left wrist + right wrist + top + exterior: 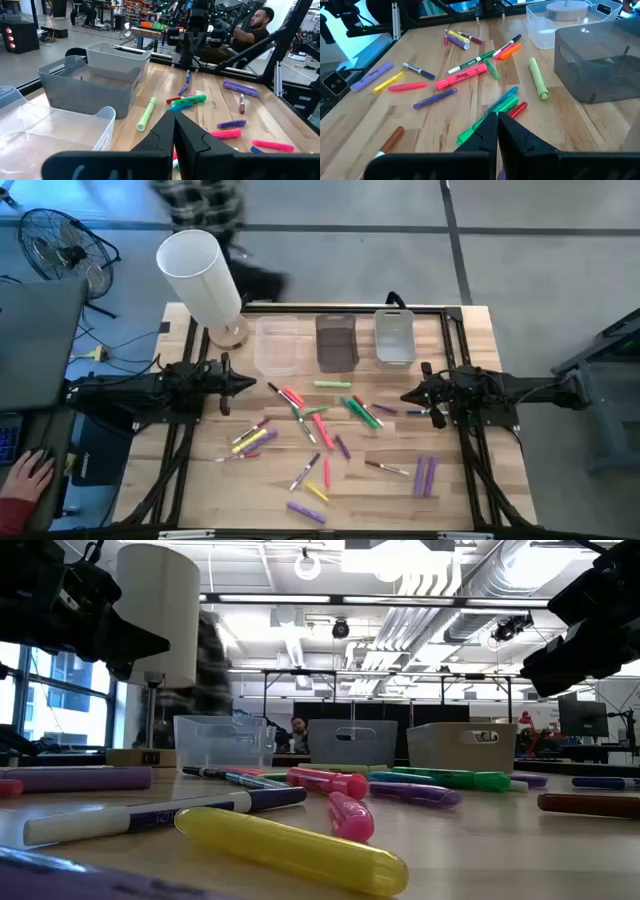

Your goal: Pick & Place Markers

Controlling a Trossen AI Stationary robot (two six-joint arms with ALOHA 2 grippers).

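Many markers (320,425) in pink, green, yellow, purple and red lie flat and scattered over the middle of the wooden table (470,490). In the low view a yellow marker (290,850) and a purple one (350,815) lie nearest. My left gripper (250,385) hovers shut at the left of the scatter, pointing right; its wrist view shows its shut fingers (175,120) over the markers. My right gripper (405,395) hovers shut at the right of the scatter, pointing left (497,117). In the low view both hang well above the tabletop, the left gripper (160,643) and the right gripper (527,668).
Three bins stand in a row at the far edge: a clear one (277,345), a dark grey one (337,342), a light grey one (394,338). A lamp with a white shade (200,275) stands at the far left corner. A person's hand (28,475) rests left of the table.
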